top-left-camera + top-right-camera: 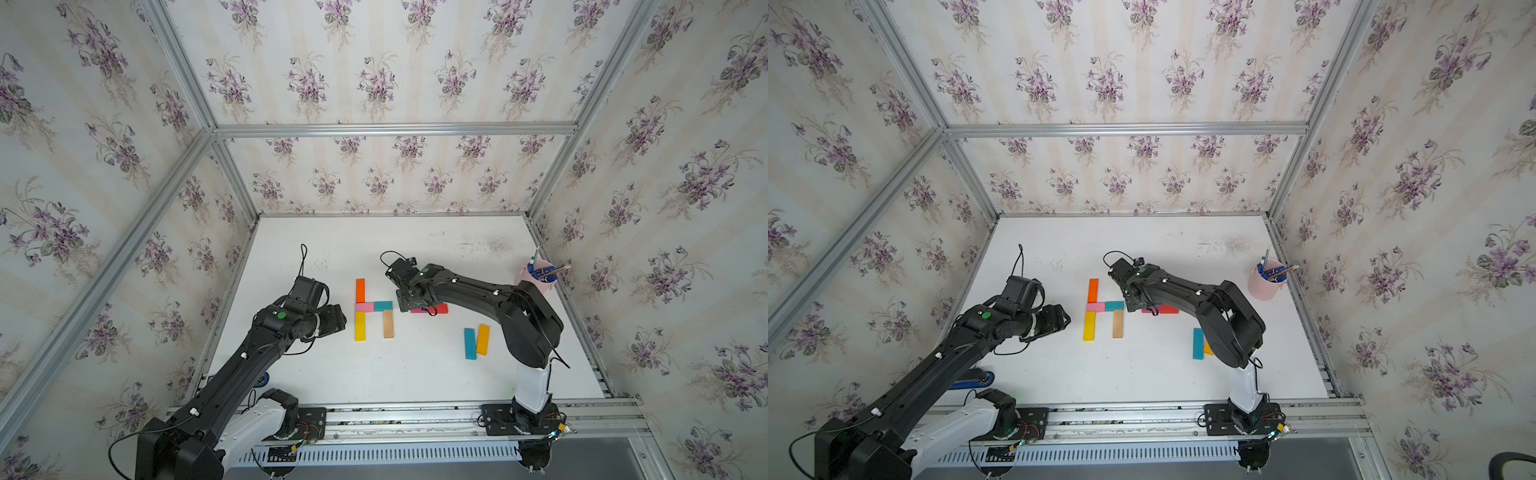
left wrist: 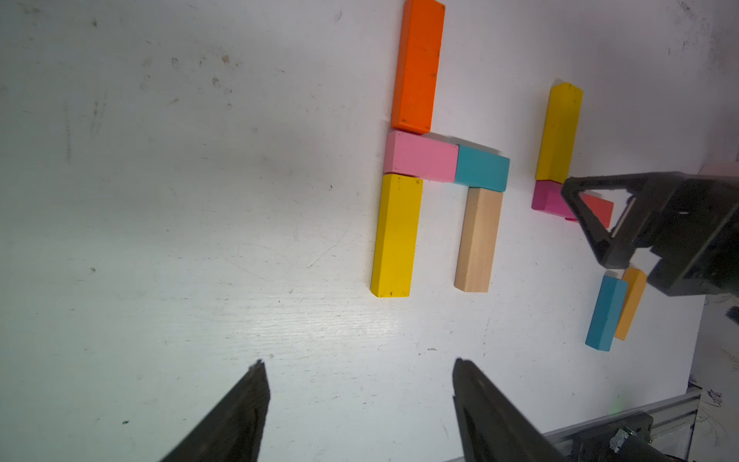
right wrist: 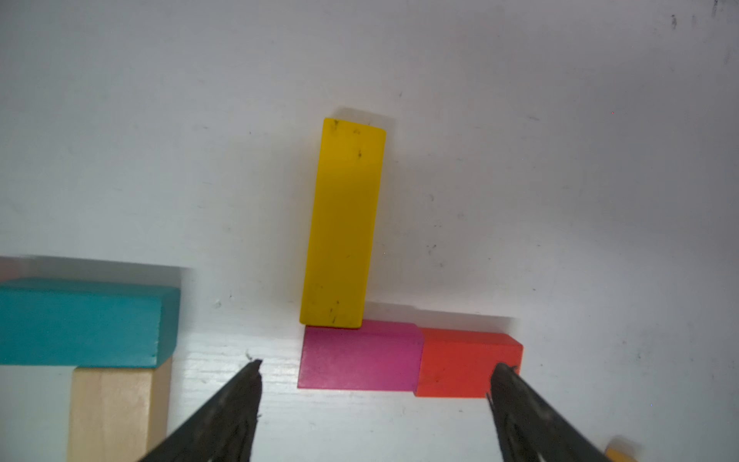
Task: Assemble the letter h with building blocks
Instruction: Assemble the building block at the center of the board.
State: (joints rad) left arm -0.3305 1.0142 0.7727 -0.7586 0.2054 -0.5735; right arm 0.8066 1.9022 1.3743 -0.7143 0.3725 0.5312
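Observation:
Five building blocks lie together as an h shape: orange (image 1: 360,290) over pink (image 1: 365,307) over yellow (image 1: 360,326), with teal (image 1: 383,306) beside the pink and tan (image 1: 388,324) below the teal. My right gripper (image 3: 380,364) hangs open just over a magenta block (image 3: 360,356) and a red block (image 3: 460,368) lying end to end. A second yellow block (image 3: 344,224) butts against the magenta one. Nothing sits between the jaws. My left gripper (image 2: 358,361) is open and empty, left of the h. A blue block (image 1: 469,343) and an amber block (image 1: 483,339) lie side by side to the right.
A pale pink cup with blue pens (image 1: 536,279) stands at the right edge near the wall. Wallpapered walls and aluminium rails (image 1: 395,409) close in the white table (image 1: 415,374). A blue object (image 1: 976,378) lies at the left front under my left arm.

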